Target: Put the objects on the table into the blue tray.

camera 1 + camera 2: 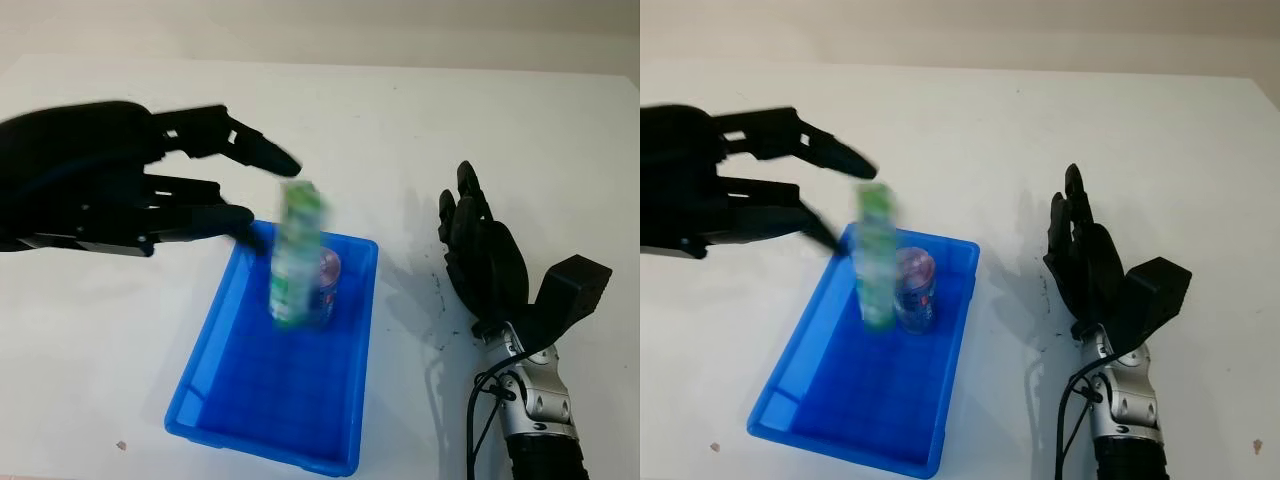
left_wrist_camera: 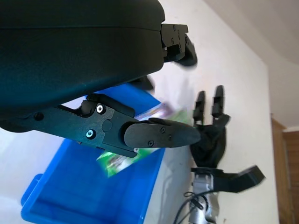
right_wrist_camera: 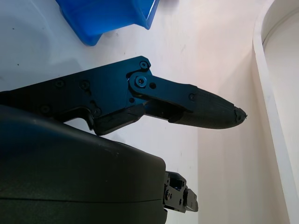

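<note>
A blue tray (image 1: 290, 405) lies in the middle of the white table. Inside it, near the far end, stands a can (image 1: 329, 281) with a purple and blue label. Just in front of the can a tall green and white carton (image 1: 296, 256) appears upright and motion-blurred, its lower end inside the tray. My left hand (image 1: 262, 190) hovers over the tray's far left corner, open, its fingertips close to the carton's top but not closed on it. In the left wrist view the carton (image 2: 140, 156) sits beyond one finger (image 2: 163, 133). My right hand (image 1: 472, 222) is parked to the right of the tray, open.
The right arm's silver wrist and cables (image 1: 530, 395) run to the bottom edge, right of the tray. A white curved rim (image 3: 273, 107) is in the right wrist view, past the right hand's finger (image 3: 205, 106). Bare white tabletop (image 1: 90, 340) surrounds the tray.
</note>
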### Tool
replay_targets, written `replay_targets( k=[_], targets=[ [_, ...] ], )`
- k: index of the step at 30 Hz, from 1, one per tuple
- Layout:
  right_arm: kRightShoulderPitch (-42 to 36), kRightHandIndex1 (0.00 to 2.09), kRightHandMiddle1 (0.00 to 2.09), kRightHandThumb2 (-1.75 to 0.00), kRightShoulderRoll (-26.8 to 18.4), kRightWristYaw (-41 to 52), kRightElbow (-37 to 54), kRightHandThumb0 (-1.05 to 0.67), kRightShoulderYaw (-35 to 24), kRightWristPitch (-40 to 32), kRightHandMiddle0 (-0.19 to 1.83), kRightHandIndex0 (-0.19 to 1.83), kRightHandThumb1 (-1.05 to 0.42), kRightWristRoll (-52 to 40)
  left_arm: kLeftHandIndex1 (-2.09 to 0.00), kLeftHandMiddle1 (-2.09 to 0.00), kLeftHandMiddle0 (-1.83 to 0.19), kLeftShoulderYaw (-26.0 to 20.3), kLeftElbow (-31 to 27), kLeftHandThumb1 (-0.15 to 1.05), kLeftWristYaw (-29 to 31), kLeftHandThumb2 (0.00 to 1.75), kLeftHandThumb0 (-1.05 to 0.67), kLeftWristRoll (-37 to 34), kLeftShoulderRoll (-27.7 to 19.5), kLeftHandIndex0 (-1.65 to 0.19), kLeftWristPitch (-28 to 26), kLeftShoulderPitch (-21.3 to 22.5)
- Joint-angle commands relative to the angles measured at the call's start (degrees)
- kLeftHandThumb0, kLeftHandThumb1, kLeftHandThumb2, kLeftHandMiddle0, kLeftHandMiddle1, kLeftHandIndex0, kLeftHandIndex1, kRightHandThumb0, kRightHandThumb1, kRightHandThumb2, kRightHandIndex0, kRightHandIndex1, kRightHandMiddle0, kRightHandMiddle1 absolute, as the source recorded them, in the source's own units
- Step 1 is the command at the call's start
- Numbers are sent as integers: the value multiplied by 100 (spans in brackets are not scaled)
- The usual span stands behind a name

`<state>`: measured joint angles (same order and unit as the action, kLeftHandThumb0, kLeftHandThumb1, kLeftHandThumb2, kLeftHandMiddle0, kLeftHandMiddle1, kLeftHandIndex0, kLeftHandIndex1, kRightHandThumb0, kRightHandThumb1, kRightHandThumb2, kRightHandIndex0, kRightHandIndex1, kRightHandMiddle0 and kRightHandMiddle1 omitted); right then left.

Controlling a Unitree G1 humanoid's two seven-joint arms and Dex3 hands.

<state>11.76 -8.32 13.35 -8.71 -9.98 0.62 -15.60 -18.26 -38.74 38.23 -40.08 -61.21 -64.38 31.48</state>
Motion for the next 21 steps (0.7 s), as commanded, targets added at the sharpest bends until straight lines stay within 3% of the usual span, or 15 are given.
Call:
replay_targets(
  k=[1, 6, 9, 11, 15, 19, 21],
  targets=[
    [-83, 0, 0, -66, 19, -7, 156, -82, -35, 52, -19, -19, -105, -12, -4, -3, 8, 79, 6, 105, -56, 29, -64, 68, -102, 19, 105, 61],
    [-102, 0, 0, -65, -12, 34, 131, -82, -44, 49, -19, -19, -105, -24, -1, -3, 12, 217, 80, 105, -31, 30, -62, 175, -140, 19, 331, -8],
    [-100, 0, 0, -65, -8, 23, 127, -81, -37, 52, -19, -19, -105, -3, 0, -4, 14, 318, 201, 105, 45, 33, -55, 438, -181, 19, 697, -165],
    [-93, 0, 0, -65, -10, 24, 114, -81, -38, 57, -19, -19, -105, 2, -1, -5, 13, 390, 281, 105, 41, 38, -59, 622, -158, 19, 903, -234],
    [-96, 0, 0, -65, -19, 12, 131, -81, -33, 32, -19, -19, -105, 15, -5, -7, 7, 500, 334, 105, -395, 47, -61, 1141, 36, 16, 1177, -366],
    [-116, 0, 0, -66, -26, 13, 166, -81, -26, 18, -19, -19, -105, 21, -6, -5, 8, 275, 498, 105, -1395, 52, -62, 1328, 1003, 12, 1094, -381],
    [-132, 0, 0, -65, -12, 12, 193, -82, -25, 20, -19, -19, -105, 9, -8, -5, 9, 149, 778, 105, -1817, 54, -66, 1497, 1585, 8, 1524, -540]
  ],
)
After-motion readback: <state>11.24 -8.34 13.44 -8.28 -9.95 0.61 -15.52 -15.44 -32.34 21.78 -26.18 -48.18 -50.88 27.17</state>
